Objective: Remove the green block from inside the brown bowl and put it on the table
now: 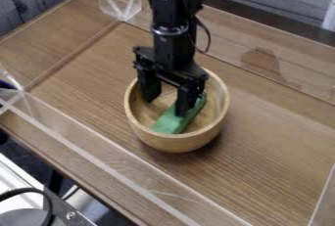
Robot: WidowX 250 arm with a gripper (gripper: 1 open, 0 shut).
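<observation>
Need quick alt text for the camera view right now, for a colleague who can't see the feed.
A black gripper, jaws open and pointing straight down, reaches into a brown bowl over one end of a green block lying inside. The bowl sits on a wood-grain table edged by low clear walls; the block is not yet gripped.

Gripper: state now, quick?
Gripper: open, jaws spread inside the bowl over the green block, holding nothing.
</observation>
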